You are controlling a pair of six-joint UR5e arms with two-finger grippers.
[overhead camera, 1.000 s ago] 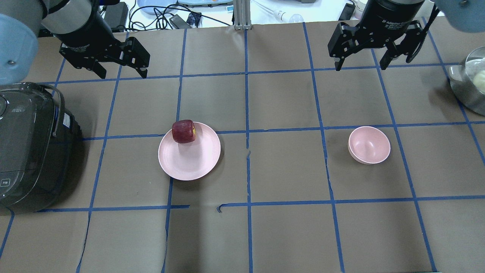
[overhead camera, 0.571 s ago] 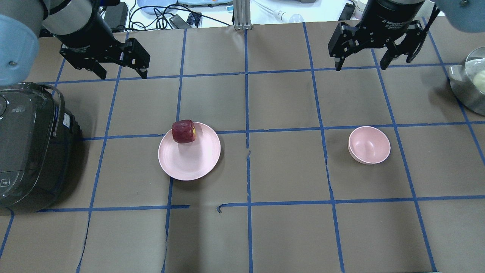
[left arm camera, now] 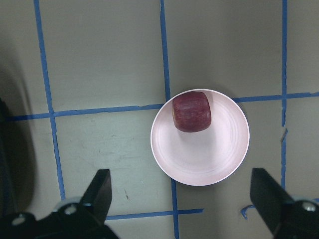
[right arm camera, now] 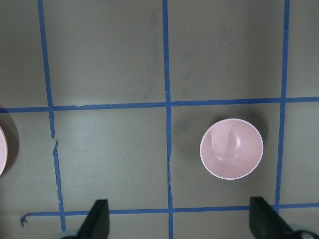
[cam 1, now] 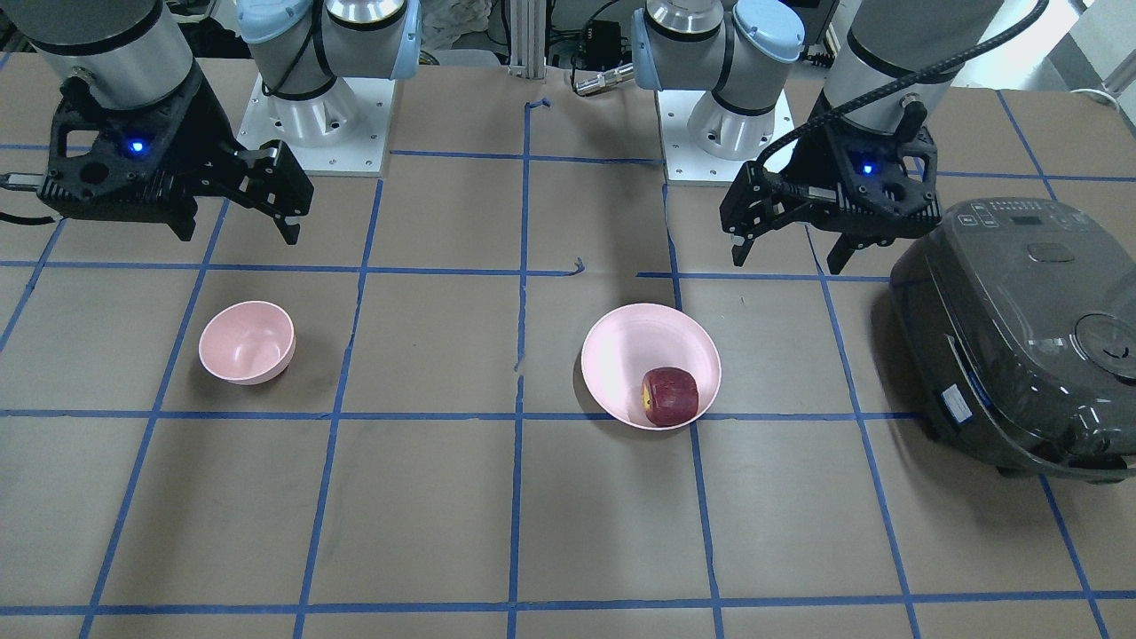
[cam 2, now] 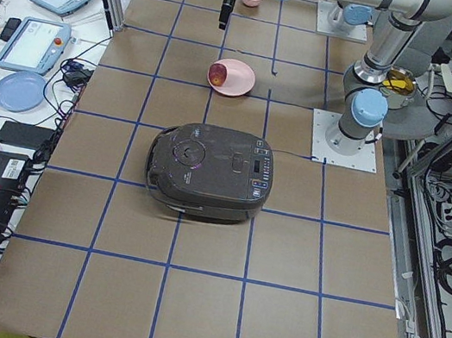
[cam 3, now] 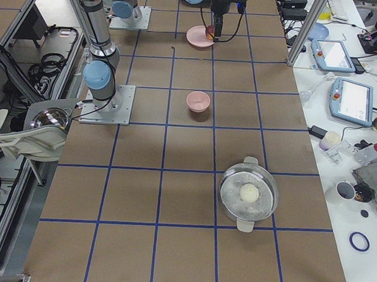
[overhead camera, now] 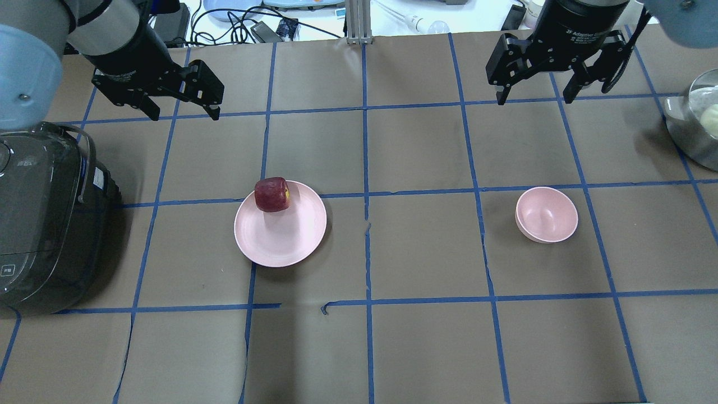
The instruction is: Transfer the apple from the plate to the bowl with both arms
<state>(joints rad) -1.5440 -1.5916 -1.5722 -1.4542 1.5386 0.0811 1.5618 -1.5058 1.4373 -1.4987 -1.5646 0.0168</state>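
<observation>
The dark red apple lies at the far left rim of the pale pink plate, left of the table's middle. The small pink bowl stands empty to the right. My left gripper is open and empty, high above the table, beyond and left of the plate. Its wrist view looks straight down on the apple and the plate. My right gripper is open and empty, high beyond the bowl, which shows in its wrist view. The front view shows the apple and the bowl.
A dark rice cooker stands at the table's left edge, close to the left arm. A steel pot with a glass lid sits at the right edge. Blue tape lines cross the brown table cover. Cables and devices lie beyond the far edge.
My left arm has shifted slightly downward, still open. The right arm, apple, plate and bowl have not moved.
</observation>
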